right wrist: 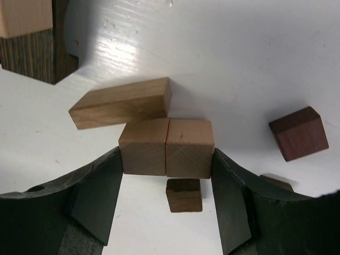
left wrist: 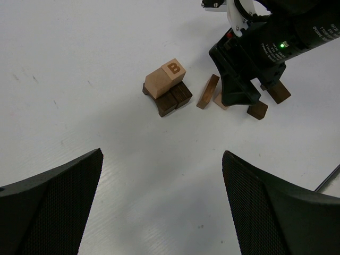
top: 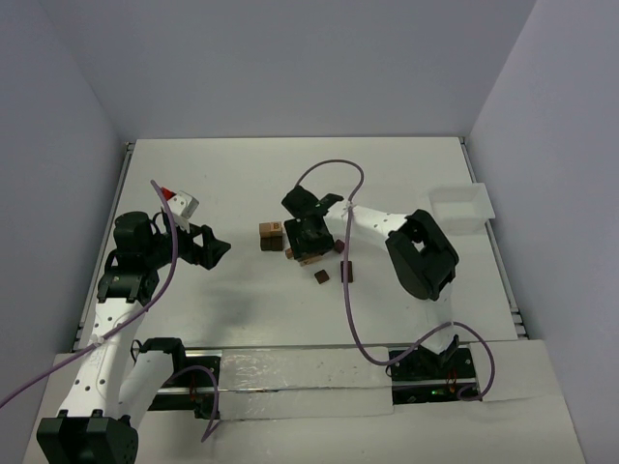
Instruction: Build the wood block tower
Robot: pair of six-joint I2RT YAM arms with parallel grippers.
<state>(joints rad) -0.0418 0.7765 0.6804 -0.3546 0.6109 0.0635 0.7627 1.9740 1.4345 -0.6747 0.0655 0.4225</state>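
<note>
My right pincer point(right wrist: 168, 171) grips two tan cubes point(right wrist: 167, 144) side by side, just beside the tower point(left wrist: 167, 88); left pincer point(left wrist: 162, 204) hangs released. Risk: pair buckles at the seam, one drops

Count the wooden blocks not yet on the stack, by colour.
Light tan wooden cubes, between the right gripper's fingers: 2
Long tan wooden plank: 1
Dark or reddish-brown wooden blocks: 3
Total: 6

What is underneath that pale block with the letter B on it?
Under it sit dark brown blocks: two side by side in front, a dark corner poking out behind. The pale block covers their tops, so how many lie beneath cannot be told.
</note>
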